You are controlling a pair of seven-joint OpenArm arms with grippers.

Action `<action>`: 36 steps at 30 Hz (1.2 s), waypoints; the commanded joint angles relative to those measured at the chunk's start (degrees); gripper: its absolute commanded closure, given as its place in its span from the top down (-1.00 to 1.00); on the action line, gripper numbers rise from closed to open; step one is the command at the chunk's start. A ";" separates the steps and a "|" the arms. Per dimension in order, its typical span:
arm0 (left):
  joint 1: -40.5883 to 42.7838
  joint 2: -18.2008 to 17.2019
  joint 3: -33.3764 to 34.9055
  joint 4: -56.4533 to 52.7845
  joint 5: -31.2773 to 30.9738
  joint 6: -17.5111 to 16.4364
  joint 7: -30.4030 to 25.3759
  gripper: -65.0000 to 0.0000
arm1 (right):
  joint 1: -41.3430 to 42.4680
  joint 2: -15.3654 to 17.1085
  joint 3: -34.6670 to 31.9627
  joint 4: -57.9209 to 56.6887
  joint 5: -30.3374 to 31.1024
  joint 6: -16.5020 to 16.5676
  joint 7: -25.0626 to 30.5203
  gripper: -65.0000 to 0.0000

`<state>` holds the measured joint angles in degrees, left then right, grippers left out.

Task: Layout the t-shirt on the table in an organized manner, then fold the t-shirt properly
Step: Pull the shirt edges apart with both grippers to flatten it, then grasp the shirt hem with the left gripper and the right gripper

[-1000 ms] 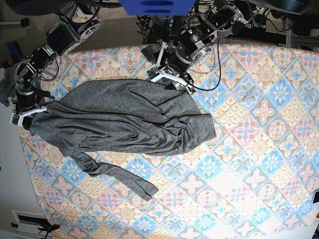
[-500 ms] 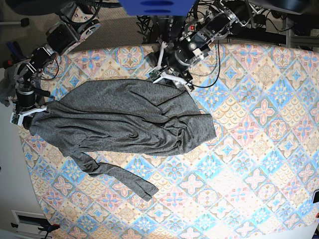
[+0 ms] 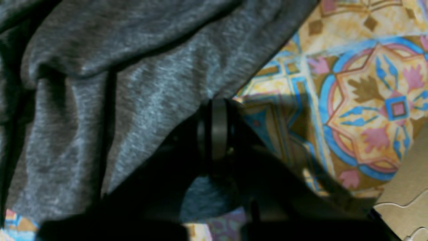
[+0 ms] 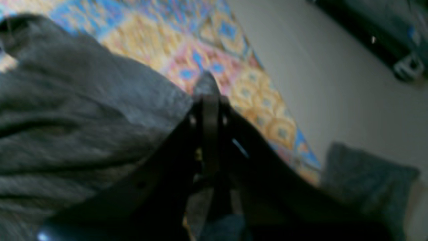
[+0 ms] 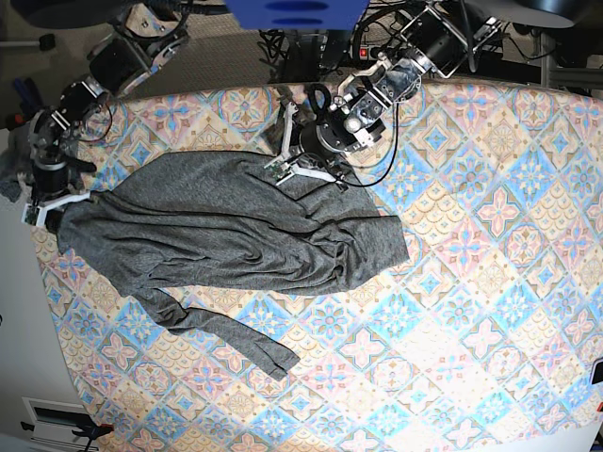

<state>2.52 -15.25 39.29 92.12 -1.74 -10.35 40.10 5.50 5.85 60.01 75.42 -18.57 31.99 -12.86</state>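
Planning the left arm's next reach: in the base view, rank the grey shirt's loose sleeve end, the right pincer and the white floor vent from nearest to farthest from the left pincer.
From the left pincer:
1. Dark grey t-shirt's loose sleeve end, lower centre.
2. Right pincer, far left.
3. White slatted vent, bottom-left corner.

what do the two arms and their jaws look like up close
Both arms are black, built of chunky cylindrical joints with silver-ringed ends and loose black cables. The left gripper and right gripper end in white brackets; in the wrist views the jaws are dark, narrow and wedge-shaped.
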 commanded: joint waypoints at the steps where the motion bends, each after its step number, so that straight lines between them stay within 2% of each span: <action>1: 0.60 -0.89 -0.21 -1.52 2.40 0.81 5.49 -1.00 | 1.40 1.05 -0.10 1.90 1.12 -0.12 1.92 -1.00; 6: 1.65 -0.89 -0.83 4.19 2.22 0.99 5.75 -1.00 | 1.40 1.05 -0.10 3.48 1.12 -0.12 1.92 -1.00; 10: 3.76 0.61 -7.68 16.68 2.05 0.90 5.93 -1.00 | 1.58 1.05 -0.10 5.15 1.12 -0.12 1.92 -1.00; 14: 3.41 2.01 -13.13 25.99 2.05 0.72 11.90 -1.00 | 1.84 1.05 -0.10 9.29 1.12 -0.12 1.92 -1.00; 17: 1.83 2.01 -14.01 27.49 2.05 0.72 12.96 -1.00 | 1.84 0.26 -0.27 11.92 1.20 -0.12 1.92 -1.00; 21: 1.48 1.93 -18.32 27.49 1.96 0.72 12.96 -1.00 | 1.84 -3.17 -0.27 14.47 1.20 -0.12 1.92 -1.00; 24: -1.07 1.84 -19.11 27.40 1.87 0.72 12.96 -1.00 | 2.55 -4.22 -0.54 16.41 1.20 -0.12 1.92 -1.00; 27: -4.50 0.43 -20.08 26.96 -1.65 0.72 12.96 -1.00 | 6.15 -4.31 -2.65 19.13 1.12 -0.12 1.39 -1.00; 33: -13.21 -2.03 -26.94 21.69 -16.86 0.72 12.96 -1.00 | 10.72 -4.31 -6.07 20.27 1.03 -0.12 1.39 -1.00; 36: -18.04 -4.23 -28.61 17.64 -21.16 0.72 12.96 -1.00 | 14.50 -4.31 -6.07 19.92 -0.55 -0.12 1.39 -1.00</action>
<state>-13.91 -19.40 11.05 108.86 -22.55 -9.69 54.50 17.28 0.16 54.28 94.02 -20.71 32.67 -14.22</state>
